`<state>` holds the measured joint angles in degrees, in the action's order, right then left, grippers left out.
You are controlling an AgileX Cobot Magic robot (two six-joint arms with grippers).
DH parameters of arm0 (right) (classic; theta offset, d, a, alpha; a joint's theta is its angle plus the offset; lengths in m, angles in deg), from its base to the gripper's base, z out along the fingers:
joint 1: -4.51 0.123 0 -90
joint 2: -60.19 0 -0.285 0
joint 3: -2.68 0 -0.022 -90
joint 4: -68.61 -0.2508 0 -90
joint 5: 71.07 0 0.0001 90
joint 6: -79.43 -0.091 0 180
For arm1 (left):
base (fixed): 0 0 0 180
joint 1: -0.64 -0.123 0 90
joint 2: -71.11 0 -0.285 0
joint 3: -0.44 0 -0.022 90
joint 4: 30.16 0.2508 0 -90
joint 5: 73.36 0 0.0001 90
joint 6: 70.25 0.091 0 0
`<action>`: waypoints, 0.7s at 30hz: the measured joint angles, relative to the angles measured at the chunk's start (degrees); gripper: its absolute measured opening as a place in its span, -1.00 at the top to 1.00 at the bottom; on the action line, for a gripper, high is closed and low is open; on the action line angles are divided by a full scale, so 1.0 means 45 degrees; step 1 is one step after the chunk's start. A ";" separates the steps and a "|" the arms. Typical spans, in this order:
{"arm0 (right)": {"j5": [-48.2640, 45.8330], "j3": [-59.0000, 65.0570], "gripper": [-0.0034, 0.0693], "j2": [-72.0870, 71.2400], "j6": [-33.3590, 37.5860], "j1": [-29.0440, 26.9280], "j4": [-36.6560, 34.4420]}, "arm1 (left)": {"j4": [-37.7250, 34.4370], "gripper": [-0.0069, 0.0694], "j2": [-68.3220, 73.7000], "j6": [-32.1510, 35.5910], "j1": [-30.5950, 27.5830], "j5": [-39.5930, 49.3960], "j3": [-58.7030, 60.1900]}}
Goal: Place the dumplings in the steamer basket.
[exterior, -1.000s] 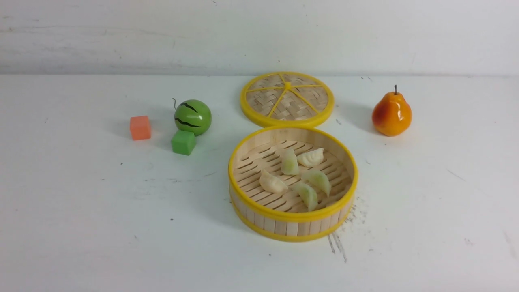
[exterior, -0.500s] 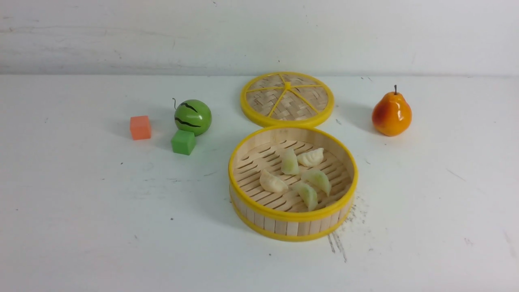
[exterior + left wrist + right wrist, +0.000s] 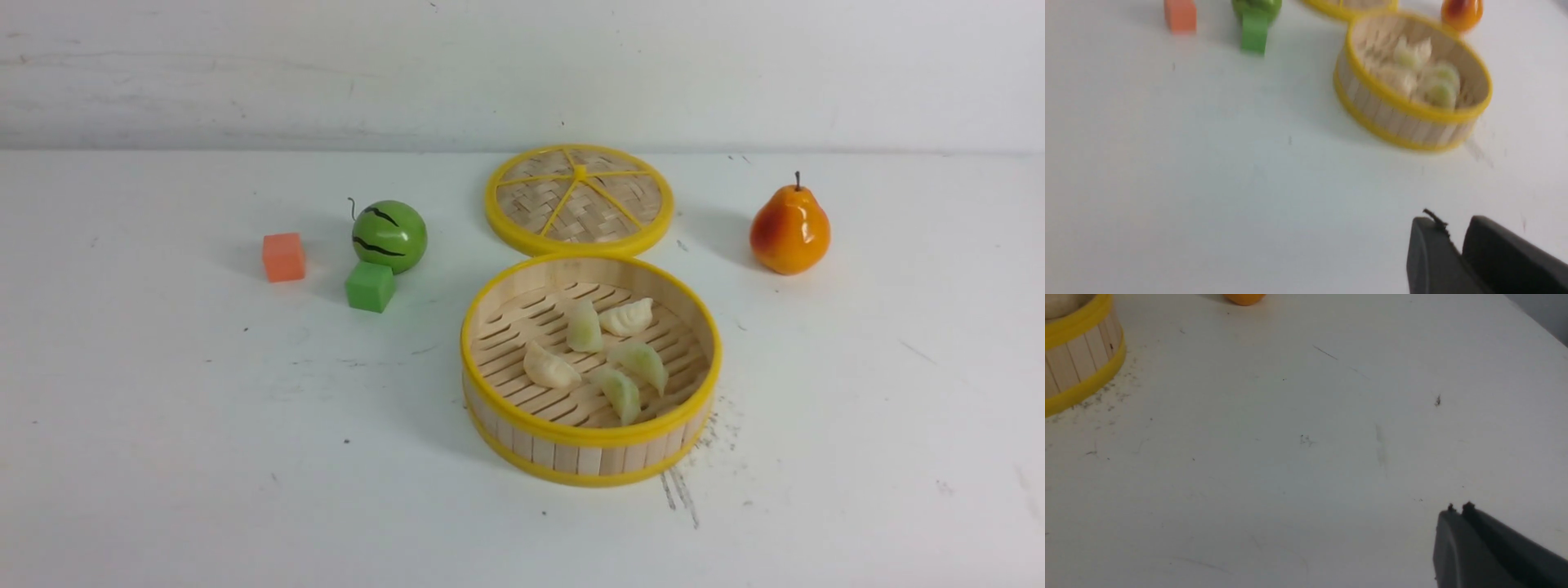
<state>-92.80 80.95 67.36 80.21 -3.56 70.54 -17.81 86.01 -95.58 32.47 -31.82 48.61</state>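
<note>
Left gripper [image 3: 1455, 234]: one, seen only in its own wrist view (blurred); two dark fingers slightly apart, nothing between them, above bare table [image 3: 1208, 183], well apart from the basket.
Right gripper [image 3: 1457, 512]: one, seen only in its own wrist view; fingers closed tip to tip, empty, over scuffed table, well apart from the basket's wall.
Basket [image 3: 589, 437]: one, upright on the table near the middle, nearest thing in the front view, uncovered.
Dumplings [image 3: 604, 351]: five, all inside the basket on its slatted floor (three greenish, two cream); clustered at the centre and toward the right, some touching.
Green cube [image 3: 370, 287]: one, left of the basket, just in front of the melon.
Orange cube [image 3: 283, 257]: one, farther left, apart from the green one.
Melon [image 3: 389, 236]: one small striped ball.
Pear [image 3: 789, 229]: one, upright, right of the lid, well apart.
Lid [image 3: 579, 199]: one, lying flat just behind the basket, rims almost touching.
</note>
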 joint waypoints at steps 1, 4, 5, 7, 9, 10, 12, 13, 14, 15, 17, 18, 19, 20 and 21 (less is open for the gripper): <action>0.0000 0.0000 0.90 0.0000 0.0000 0.0000 0.0000 | 0.0032 0.67 0.0052 0.0026 -0.0468 -0.0687 0.0132; 0.0000 0.0000 0.90 0.0000 0.0000 0.0000 0.0000 | -0.0148 0.86 0.0104 0.0479 -0.2273 -0.3166 0.0953; 0.0000 0.0000 0.90 0.0000 0.0000 0.0000 0.0000 | -0.0343 0.86 0.0104 0.0726 -0.2821 -0.3943 0.1260; 0.0000 0.0000 0.90 0.0000 0.0000 0.0000 0.0000 | -0.0754 0.86 0.0091 0.0989 -0.3678 -0.4712 0.1778; 0.0000 0.0000 0.90 0.0000 0.0000 0.0000 0.0000 | -0.1692 0.86 -0.0020 0.1513 -0.5191 -0.6383 0.2938; 0.0000 0.0000 0.90 0.0000 0.0000 0.0000 0.0000 | -0.2064 0.86 -0.0142 0.1660 -0.5786 -0.6973 0.3527; 0.0000 0.0000 0.90 0.0000 0.0000 0.0000 0.0000 | -0.2548 0.86 -0.0523 0.1800 -0.6704 -0.7820 0.4704; 0.0000 0.0000 0.90 0.0000 0.0000 0.0000 0.0000 | -0.2589 0.86 -0.0611 0.1806 -0.6841 -0.7916 0.4929; 0.0000 0.0000 0.90 0.0000 0.0000 0.0000 0.0000 | -0.2646 0.86 -0.0854 0.1838 -0.7108 -0.8083 0.5464; 0.0000 0.0000 0.90 0.0000 0.0000 0.0000 0.0000 | -0.2627 0.86 -0.1334 0.1886 -0.7382 -0.8105 0.6288; 0.0000 0.0000 0.90 0.0000 0.0000 0.0000 0.0000 | -0.2590 0.86 -0.1606 0.1921 -0.7441 -0.7734 0.6673; 0.0000 0.0000 0.90 0.0000 0.0000 0.0000 0.0000 | -0.2590 0.86 -0.1677 0.1937 -0.7452 -0.7205 0.6748; 0.0000 0.0000 0.90 0.0000 0.0000 0.0000 0.0000 | -0.2590 0.86 -0.1701 0.1947 -0.7467 -0.6611 0.6765; 0.0000 0.0000 0.90 0.0000 0.0000 0.0000 0.0000 | -0.2590 0.86 -0.1706 0.1947 -0.7483 -0.6316 0.6776; 0.0000 0.0000 0.89 0.0000 0.0000 0.0000 0.0000 | -0.2590 0.86 -0.1706 0.1947 -0.7495 -0.5914 0.6790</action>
<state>-92.80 80.95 67.36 80.21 -3.56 70.54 -29.46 78.33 -86.82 -1.26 -58.43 79.17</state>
